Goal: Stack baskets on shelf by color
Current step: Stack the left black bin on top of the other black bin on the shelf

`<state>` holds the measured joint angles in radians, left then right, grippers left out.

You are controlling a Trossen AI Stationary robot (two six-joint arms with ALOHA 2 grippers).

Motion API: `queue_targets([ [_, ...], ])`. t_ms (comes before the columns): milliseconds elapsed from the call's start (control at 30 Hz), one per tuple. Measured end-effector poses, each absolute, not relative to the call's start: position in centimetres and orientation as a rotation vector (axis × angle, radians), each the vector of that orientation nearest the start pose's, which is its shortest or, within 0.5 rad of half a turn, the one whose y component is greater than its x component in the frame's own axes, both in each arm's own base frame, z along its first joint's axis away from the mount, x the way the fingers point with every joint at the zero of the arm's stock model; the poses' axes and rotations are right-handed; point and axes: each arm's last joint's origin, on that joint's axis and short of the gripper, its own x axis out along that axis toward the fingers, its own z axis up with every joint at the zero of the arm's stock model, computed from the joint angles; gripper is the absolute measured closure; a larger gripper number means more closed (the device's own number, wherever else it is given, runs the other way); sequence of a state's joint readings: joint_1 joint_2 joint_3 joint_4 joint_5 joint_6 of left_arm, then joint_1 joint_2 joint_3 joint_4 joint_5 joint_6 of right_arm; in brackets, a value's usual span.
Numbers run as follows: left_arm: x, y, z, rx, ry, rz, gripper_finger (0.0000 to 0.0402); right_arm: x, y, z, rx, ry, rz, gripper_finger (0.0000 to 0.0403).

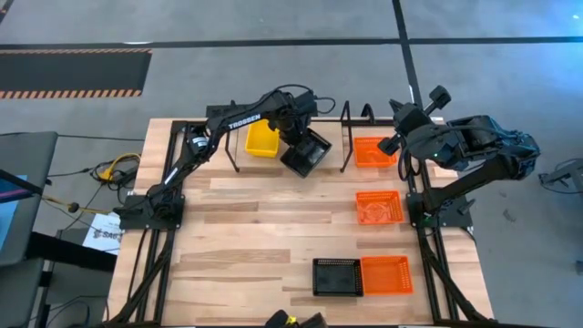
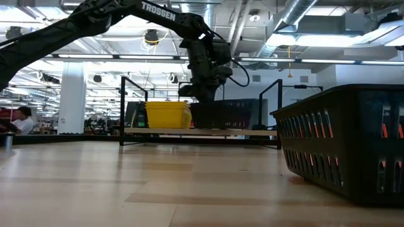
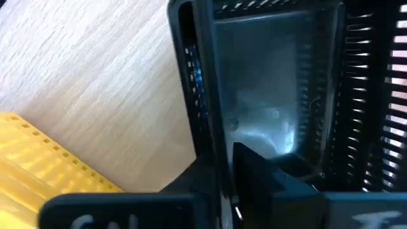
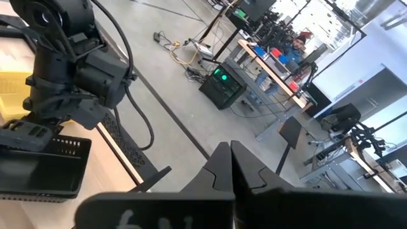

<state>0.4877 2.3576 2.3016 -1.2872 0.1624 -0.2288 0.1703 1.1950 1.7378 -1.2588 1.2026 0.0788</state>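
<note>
On the shelf (image 2: 252,132) at the table's far side stands a yellow basket (image 1: 262,138) on the left, and on the table to the right of the shelf an orange basket (image 1: 373,150). Between them a black basket (image 1: 307,155) sits on the board, turned a little askew. My left gripper (image 1: 296,141) points down over the black basket's far left wall and is shut on it. My right gripper (image 1: 390,144) hangs raised to the right of the shelf, shut on nothing and pointing about level toward the left arm. My left gripper pinches one side wall of the black basket at its rim (image 3: 213,149), one finger (image 3: 257,175) inside the basket and the other outside. The fingers come from above, pointing steeply down. The basket's bottom (image 2: 224,127) rests on the shelf board, beside the yellow basket.
An orange basket (image 1: 378,208) lies on the table at mid right. A black basket (image 1: 337,276) and an orange one (image 1: 386,273) stand side by side near the front edge. Black wire hoops (image 2: 129,107) rise at the shelf's ends. A person (image 2: 24,120) sits far behind the table.
</note>
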Motion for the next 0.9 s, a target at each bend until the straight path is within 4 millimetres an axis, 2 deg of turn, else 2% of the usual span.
queue_targets([
  [167,42.3,22.0,25.0,-0.671,1.227,0.358,0.0313,16.3,0.1,47.6,-0.402,0.536,-1.005,0.0401],
  [333,42.1,22.8,26.3,-0.702,1.144,0.324,0.0283,16.3,0.1,47.6,-0.399,0.533,-1.006,0.0401],
  [533,41.4,23.7,26.6,-0.690,1.142,0.381,0.0271,16.4,0.1,47.5,-0.383,0.537,-0.978,0.0401],
  [667,40.9,24.2,27.2,-0.731,1.115,0.352,0.0271,16.4,0.1,47.5,-0.383,0.538,-0.978,0.0401],
  [767,40.1,24.4,28.9,-0.783,1.047,0.296,0.0271,16.4,0.1,47.5,-0.383,0.538,-0.978,0.0401],
  [900,38.8,23.0,33.4,-0.741,0.936,0.241,0.0271,16.5,0.2,47.4,-0.340,0.539,-0.929,0.0401],
])
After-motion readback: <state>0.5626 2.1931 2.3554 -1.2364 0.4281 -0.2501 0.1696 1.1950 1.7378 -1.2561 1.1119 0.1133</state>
